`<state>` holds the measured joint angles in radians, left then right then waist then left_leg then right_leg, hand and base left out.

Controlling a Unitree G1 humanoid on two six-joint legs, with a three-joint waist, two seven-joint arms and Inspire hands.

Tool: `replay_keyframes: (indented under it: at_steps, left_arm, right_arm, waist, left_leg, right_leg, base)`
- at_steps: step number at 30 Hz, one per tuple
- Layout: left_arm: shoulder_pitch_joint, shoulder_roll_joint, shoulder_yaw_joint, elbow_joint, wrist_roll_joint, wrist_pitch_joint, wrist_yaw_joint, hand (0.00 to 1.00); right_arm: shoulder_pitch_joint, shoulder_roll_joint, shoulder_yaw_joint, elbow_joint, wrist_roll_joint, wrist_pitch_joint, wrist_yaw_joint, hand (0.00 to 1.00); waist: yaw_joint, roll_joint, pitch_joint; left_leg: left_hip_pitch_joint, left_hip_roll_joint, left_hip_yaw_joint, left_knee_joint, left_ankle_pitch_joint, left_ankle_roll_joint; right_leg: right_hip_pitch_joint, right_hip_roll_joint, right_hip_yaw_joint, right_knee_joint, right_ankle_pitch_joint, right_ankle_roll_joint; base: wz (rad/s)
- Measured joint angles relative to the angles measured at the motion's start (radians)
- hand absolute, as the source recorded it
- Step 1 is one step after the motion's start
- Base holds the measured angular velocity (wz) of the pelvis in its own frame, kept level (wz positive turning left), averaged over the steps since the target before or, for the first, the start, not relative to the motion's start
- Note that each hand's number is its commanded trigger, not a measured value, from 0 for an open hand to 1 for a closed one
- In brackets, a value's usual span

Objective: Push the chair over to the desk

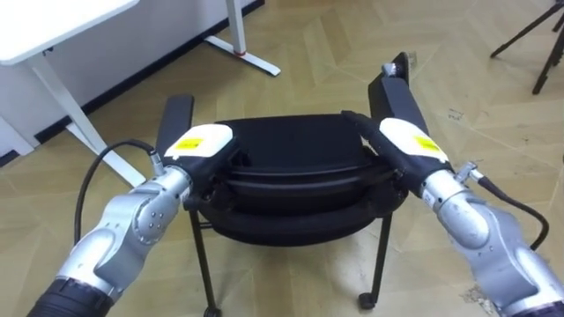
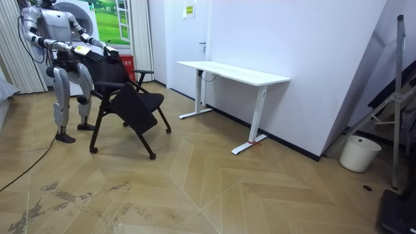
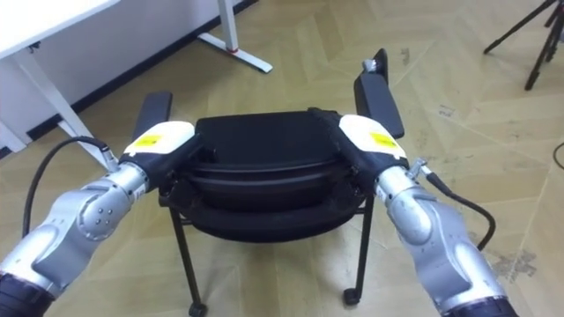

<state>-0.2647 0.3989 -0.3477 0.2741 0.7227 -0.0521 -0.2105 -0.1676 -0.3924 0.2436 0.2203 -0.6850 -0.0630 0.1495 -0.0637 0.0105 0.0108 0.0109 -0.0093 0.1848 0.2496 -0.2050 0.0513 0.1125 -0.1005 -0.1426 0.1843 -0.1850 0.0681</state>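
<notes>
A black office chair (image 1: 291, 145) on castors stands right before me, seen from behind and above, with its armrests (image 1: 397, 97) pointing away. My left hand (image 1: 201, 143) rests on the backrest's left end, its dark fingers curled over the rim. On the right end my right hand (image 1: 407, 139) is open. In the room view I stand at the room view's left behind the chair (image 2: 130, 107), both arms stretched out to its back.
A white desk (image 1: 53, 26) with a white leg and foot (image 1: 251, 57) stands ahead to the left, against the wall (image 2: 234, 71). Dark tripod legs (image 1: 538, 35) show at the far right. A white bucket (image 2: 359, 153) sits by the wall. Wooden floor lies ahead.
</notes>
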Motion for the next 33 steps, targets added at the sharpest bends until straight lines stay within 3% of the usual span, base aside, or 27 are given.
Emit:
replay_keyframes:
  at_steps: [6,17,18,19,20,28,33]
  left_arm:
    - [-0.001,0.0,-0.002,0.003,0.001,0.021,0.0,1.0]
    - [-0.027,-0.022,-0.001,-0.003,0.023,0.037,-0.039,1.0]
    - [-0.027,-0.022,-0.001,-0.003,0.023,0.037,-0.039,1.0]
    - [-0.027,-0.022,-0.001,-0.003,0.023,0.036,-0.04,1.0]
    - [-0.027,-0.023,-0.001,-0.003,0.022,0.035,-0.041,1.0]
    - [-0.028,-0.023,-0.001,-0.003,0.021,0.004,-0.041,1.0]
    - [-0.047,-0.023,-0.001,0.002,0.022,0.005,-0.046,1.0]
  right_arm:
    - [-0.05,0.001,0.048,0.069,-0.025,0.0,-0.037,0.0]
    - [-0.091,0.002,0.047,0.131,-0.088,0.002,-0.038,0.0]
    - [-0.092,0.002,0.047,0.134,-0.098,0.002,-0.038,0.7]
    - [-0.092,0.002,0.047,0.138,-0.104,0.002,-0.038,0.7]
    - [-0.092,0.002,0.047,0.142,-0.11,0.002,-0.039,1.0]
    - [-0.131,-0.002,0.051,0.19,-0.177,0.012,-0.038,1.0]
    - [-0.131,-0.011,0.055,0.193,-0.254,-0.011,-0.044,1.0]
  waist:
    - [-0.013,-0.004,-0.0001]
    - [-0.013,-0.019,-0.0014]
    - [-0.013,-0.02,-0.0016]
    - [-0.013,-0.02,-0.0016]
    - [-0.013,-0.02,-0.0015]
    - [-0.014,-0.02,-0.0005]
    - [-0.011,-0.024,0.005]
  left_leg:
    - [-0.002,-0.002,-0.008,0.004,0.0,0.0]
    - [-0.037,-0.002,-0.031,0.025,0.0,0.001]
    - [-0.037,-0.002,-0.031,0.025,0.0,0.001]
    - [-0.037,-0.002,-0.032,0.026,0.0,0.001]
    - [-0.037,-0.002,-0.033,0.026,0.0,0.001]
    - [-0.045,-0.003,-0.05,0.037,0.0,0.001]
    - [-0.056,-0.003,-0.052,0.042,0.0,0.001]
  right_leg:
    - [0.002,-0.001,-0.005,0.0,0.0,0.0]
    - [-0.013,0.0,-0.026,0.002,0.001,-0.001]
    - [-0.013,0.0,-0.027,0.002,0.002,-0.001]
    - [-0.012,0.0,-0.028,0.002,0.002,-0.001]
    - [-0.012,0.0,-0.03,0.002,0.002,-0.001]
    - [-0.011,0.0,-0.051,0.001,0.002,-0.001]
    - [-0.017,0.0,-0.052,0.001,0.002,-0.001]
  base:
    - [0.02]
    - [0.03]
    - [0.0]
    - [0.0]
    - [0.0]
    - [0.06]
    - [0.0]
